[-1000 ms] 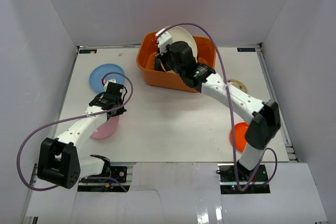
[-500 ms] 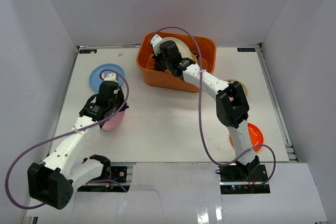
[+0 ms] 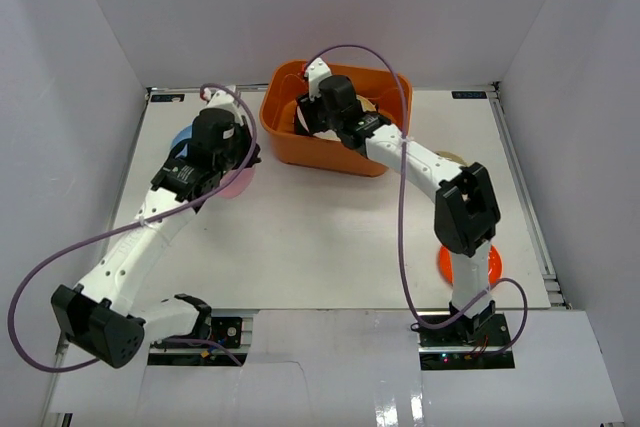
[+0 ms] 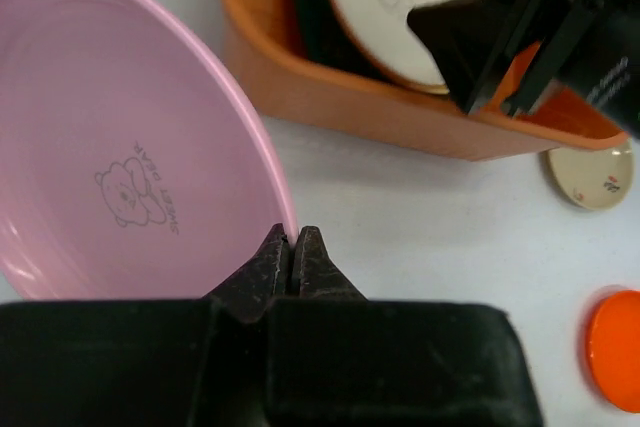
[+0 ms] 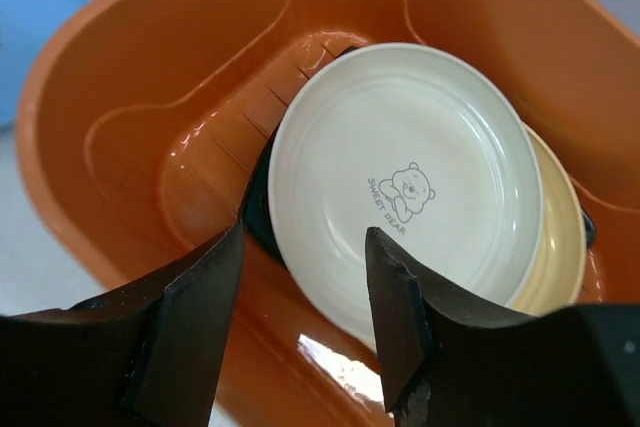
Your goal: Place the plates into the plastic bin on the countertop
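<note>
My left gripper (image 4: pixel 292 237) is shut on the rim of the pink plate (image 4: pixel 130 147), held tilted above the countertop (image 3: pixel 330 227) just left of the orange plastic bin (image 3: pixel 300 152). From above, that pink plate (image 3: pixel 238 183) hangs beside the left gripper (image 3: pixel 232 159). My right gripper (image 5: pixel 303 237) stands open inside the bin (image 5: pixel 150 147), just over a cream plate (image 5: pixel 400 187). The cream plate rests on a pale yellow plate (image 5: pixel 560 247) and a black one (image 5: pixel 260 212). Nothing is between the right fingers.
A blue plate (image 3: pixel 180 144) lies at the far left, mostly hidden under my left arm. A tan plate (image 3: pixel 456 159) lies right of the bin, and an orange plate (image 3: pixel 466 267) sits near the front right, partly behind the right arm. White walls enclose the countertop.
The right gripper has opened and let go of the cream plate, which now lies flat in the bin. The left arm has carried the pink plate up from the front left toward the bin.
</note>
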Tool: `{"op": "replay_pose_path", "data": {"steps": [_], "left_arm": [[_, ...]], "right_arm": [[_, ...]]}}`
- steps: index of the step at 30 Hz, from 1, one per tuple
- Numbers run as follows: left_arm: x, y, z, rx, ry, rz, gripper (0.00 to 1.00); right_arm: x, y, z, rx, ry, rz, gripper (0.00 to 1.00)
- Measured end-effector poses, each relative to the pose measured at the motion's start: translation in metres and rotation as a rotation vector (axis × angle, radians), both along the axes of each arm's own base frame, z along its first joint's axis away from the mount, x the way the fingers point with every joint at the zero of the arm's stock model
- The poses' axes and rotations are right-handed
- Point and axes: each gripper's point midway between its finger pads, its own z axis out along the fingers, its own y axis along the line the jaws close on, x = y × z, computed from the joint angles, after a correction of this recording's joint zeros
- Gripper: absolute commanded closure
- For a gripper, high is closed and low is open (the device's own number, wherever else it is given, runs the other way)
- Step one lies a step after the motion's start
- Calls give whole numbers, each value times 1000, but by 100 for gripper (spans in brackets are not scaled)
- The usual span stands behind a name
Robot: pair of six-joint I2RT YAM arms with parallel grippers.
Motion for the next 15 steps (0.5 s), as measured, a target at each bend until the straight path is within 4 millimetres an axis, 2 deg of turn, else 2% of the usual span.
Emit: {"op": "replay_pose_path", "data": {"steps": [2,3,4,5,6,9,11,13,15], "left_arm": [[9,-17,14,6,-18,-31,100],[15,-26,24,7,-36,-48,100],[21,-35,31,7,-51,-60,100],[27,-45,40,11,-69,-74,100],[34,-53,49,13,-87,-83,100],[56,-81,70,39,-140,-110,100],[71,-102,78,69,-173,-129,100],[86,-128,83,102,-202,-159,100],[101,-154,78,144,-221,-198,100]], "right_arm": [[-10,-12,18,38,-3,-23,46],[-18,-20,30,69,-5,-34,52],[-25,-28,41,96,-7,-47,62],[-33,-39,52,132,-10,-63,84],[-40,-50,64,189,-13,-89,92],[-71,-97,84,286,-37,-151,92],[-93,-126,86,339,-42,-192,92],[-115,-142,86,382,-48,-206,92],[-135,-152,77,415,-37,-201,92]]}}
